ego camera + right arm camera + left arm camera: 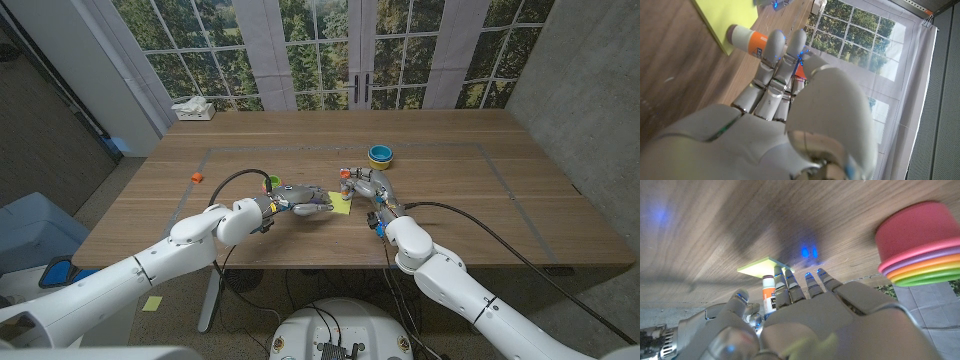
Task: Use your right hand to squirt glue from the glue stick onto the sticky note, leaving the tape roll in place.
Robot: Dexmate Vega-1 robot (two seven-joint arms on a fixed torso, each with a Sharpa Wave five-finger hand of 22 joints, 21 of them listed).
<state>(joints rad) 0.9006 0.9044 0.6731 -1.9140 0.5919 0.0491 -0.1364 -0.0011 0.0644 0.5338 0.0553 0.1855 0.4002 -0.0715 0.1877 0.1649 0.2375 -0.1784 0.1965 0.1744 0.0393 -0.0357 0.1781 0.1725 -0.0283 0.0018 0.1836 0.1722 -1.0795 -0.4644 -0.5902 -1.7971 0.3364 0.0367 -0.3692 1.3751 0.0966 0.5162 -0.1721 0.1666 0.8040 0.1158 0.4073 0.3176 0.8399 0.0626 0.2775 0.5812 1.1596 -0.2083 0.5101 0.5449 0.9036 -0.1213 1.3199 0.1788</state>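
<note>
From the head, the right hand [368,188] holds the glue stick [345,180] just beside the sticky note [340,203] on the table [450,200]. The left hand [305,200] touches the note; I cannot tell how its fingers lie. The tape roll [380,155] sits apart.

In the left wrist view, the glue stick [769,295] stands at the note's [765,266] edge.

In the right wrist view, fingers [774,50] pinch the glue stick [747,40], tip at the note [727,17]. No glue shows yet.

Wooden table [450,215] with a thin outlined rectangle marked on its top. Small orange cube [197,177] on the left part of the table, near the outline's left edge. Stack of coloured cups [917,245], pink outermost with purple, orange, yellow and green rims, left of centre. White box [193,110] at the far left corner. Blue object [62,272] and yellow slip of paper [151,303] on the floor, near left. Glass doors [330,50] behind, trees outside.
</note>
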